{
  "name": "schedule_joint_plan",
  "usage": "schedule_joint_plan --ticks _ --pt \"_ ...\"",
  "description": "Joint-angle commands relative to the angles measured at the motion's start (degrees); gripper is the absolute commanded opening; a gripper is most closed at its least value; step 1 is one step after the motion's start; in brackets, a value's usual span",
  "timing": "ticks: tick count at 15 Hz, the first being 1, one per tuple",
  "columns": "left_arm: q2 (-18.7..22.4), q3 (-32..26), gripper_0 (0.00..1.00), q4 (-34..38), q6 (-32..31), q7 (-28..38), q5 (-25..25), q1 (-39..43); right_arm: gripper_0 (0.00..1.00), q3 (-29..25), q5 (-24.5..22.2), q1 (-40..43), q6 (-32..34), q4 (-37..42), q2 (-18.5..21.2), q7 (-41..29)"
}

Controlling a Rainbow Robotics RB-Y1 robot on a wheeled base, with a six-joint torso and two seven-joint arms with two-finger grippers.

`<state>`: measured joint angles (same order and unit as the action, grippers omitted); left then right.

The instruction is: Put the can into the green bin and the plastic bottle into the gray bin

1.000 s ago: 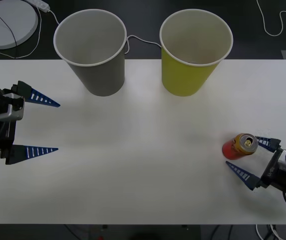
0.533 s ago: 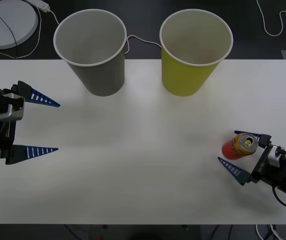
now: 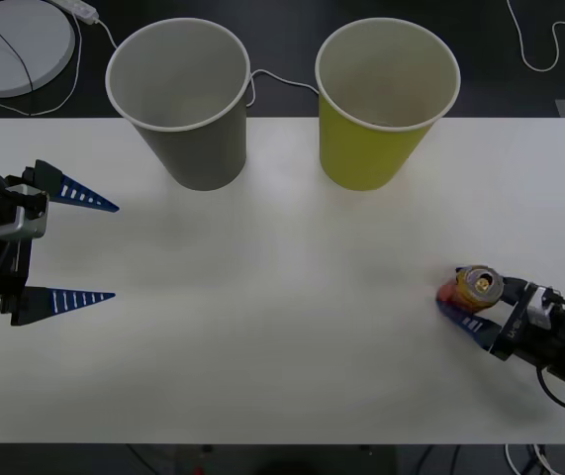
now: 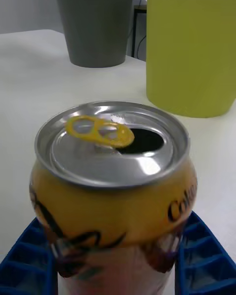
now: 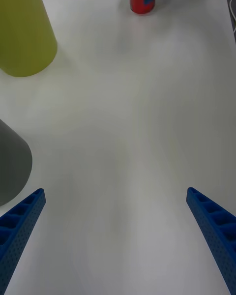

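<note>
My right gripper (image 3: 472, 302) has its jaws pressed in on the can (image 3: 475, 289), one blue ribbed finger (image 4: 204, 260) against each side of its lower body; the can stands upright on the worktop (image 3: 282, 327), on the right side, about midway between front and back, its opened silver top and yellow tab facing up. From the wrist, the fingers look low on the can, well under the shoulder; that is a fair hold for so small a thing, though I judge the grip as only just made and not yet proven by a lift.

To do this step well I should hold the squeeze firm but not crushing, since a thin-walled open can may dent or slip sideways; then raise it straight up before travelling, keeping it level in case any liquid is left inside; I cannot tell whether it is empty.

The green bin (image 3: 386, 99) stands at the far edge, well apart from the can, ahead and to the left of it; the gray bin (image 3: 181, 97) stands beside it, farther left, and is not for the can. Both are tall, so I must carry the can above the green rim, centre it over the white inside, and only then let go; clipping the rim could tip the light paper cup.

My left gripper (image 3: 69, 247) waits at the worktop's left side, jaws wide apart and holding nothing.
</note>
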<state>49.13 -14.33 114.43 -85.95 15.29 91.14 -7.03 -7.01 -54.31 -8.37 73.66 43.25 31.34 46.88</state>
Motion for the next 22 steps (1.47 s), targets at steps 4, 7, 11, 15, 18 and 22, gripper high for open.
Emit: schedule_joint_plan --ticks 4,7,11,15,18,22 --pt "0.0 0.0 1.0 0.0 0.0 0.0 0.0 0.0 0.0 0.1 -0.9 -0.1 0.0 2.2 0.7 -1.7" --pt "0.0 0.0 1.0 0.0 0.0 0.0 0.0 0.0 0.0 -0.3 -4.8 0.5 0.0 7.3 2.2 -7.7" --pt "0.0 0.0 1.0 0.0 0.0 0.0 0.0 0.0 0.0 -4.4 -13.8 4.7 0.0 21.3 3.6 -19.4" --pt "0.0 0.0 1.0 0.0 0.0 0.0 0.0 0.0 0.0 -9.7 -24.8 10.4 0.4 40.5 3.9 -36.2" --pt "0.0 0.0 1.0 0.0 0.0 0.0 0.0 0.0 0.0 -11.4 -30.2 12.7 1.0 51.2 4.0 -47.5" --pt "0.0 0.0 1.0 0.0 0.0 0.0 0.0 0.0 0.0 -12.9 -36.7 13.1 3.9 63.0 5.4 -62.4"
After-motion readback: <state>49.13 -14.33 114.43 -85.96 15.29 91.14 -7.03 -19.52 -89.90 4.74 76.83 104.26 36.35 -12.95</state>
